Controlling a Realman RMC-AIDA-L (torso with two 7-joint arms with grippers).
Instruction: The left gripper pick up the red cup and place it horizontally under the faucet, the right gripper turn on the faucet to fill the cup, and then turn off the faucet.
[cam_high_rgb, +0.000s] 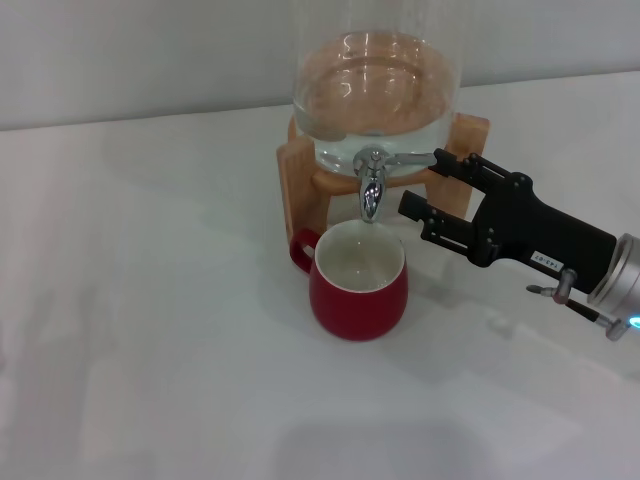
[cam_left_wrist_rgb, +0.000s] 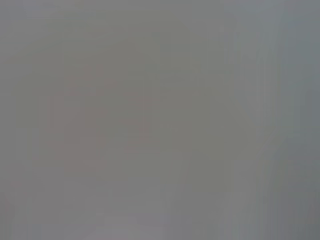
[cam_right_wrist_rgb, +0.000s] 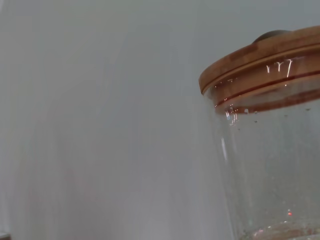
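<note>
The red cup stands upright on the white table with its handle to the left, directly below the faucet's spout. The faucet is chrome, and its thin lever points right. My right gripper reaches in from the right, just right of the faucet. Its fingers are apart; the upper fingertip is at the end of the lever and the lower one is beside the spout. I cannot tell whether water is running. The left gripper is out of view, and the left wrist view shows only plain grey.
A glass water jar sits on a wooden stand behind the cup. The right wrist view shows the jar's glass wall and wooden lid. The white table spreads to the left and front.
</note>
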